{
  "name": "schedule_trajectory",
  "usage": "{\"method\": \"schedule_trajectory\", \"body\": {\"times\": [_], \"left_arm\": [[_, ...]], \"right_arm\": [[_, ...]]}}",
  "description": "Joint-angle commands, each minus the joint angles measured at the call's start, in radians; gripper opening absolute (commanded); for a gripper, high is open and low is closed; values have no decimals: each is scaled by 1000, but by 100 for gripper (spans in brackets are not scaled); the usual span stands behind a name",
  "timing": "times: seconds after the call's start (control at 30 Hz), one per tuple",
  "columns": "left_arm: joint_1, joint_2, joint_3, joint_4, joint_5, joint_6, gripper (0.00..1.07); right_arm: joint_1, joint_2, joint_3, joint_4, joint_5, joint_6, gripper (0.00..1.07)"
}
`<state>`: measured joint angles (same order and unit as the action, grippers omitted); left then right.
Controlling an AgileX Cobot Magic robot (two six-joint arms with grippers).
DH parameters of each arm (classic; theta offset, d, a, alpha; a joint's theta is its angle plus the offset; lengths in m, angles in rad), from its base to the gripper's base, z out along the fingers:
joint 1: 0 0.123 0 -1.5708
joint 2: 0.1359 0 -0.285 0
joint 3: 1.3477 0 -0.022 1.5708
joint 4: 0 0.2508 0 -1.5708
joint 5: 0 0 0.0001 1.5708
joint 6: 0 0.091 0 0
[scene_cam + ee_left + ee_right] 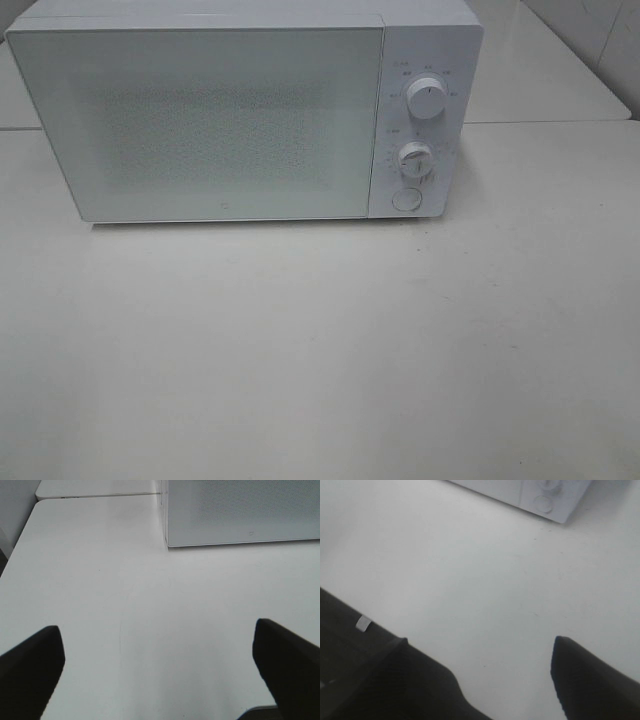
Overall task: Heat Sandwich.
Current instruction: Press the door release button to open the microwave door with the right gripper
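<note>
Exterior high: above, looking down at the microwave (200,120) front and worktop (320,350).
Left wrist: low over worktop, facing microwave door corner.
Right wrist: low, facing its dials.

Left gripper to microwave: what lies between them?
Only bare white table between the left gripper and the microwave, as the left wrist view shows.

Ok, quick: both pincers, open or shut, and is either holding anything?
Left pincer: open, holding nothing.
Right pincer: open, holding nothing.
</note>
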<state>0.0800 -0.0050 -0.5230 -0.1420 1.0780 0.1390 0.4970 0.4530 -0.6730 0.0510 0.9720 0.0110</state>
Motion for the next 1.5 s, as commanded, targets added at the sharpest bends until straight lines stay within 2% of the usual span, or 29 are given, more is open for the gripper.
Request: {"method": "schedule_trajectory", "body": {"times": [0.03, 0.07, 0.37, 0.7, 1.5], "left_arm": [[-6, -17, 3, -3, -2, -1, 98], [-6, -17, 3, -3, -2, -1, 98], [-6, -17, 3, -3, -2, -1, 98], [-6, -17, 3, -3, -2, -1, 98], [-6, -16, 3, -3, -2, -1, 98]], "right_arm": [[-109, -82, 38, -6, 13, 12, 76], [-159, -132, 62, -6, 22, 12, 76], [-308, -325, 180, -10, 24, 12, 76], [-417, -488, 176, -10, 22, 8, 76], [-416, -486, 176, -6, 22, 2, 76]]}}
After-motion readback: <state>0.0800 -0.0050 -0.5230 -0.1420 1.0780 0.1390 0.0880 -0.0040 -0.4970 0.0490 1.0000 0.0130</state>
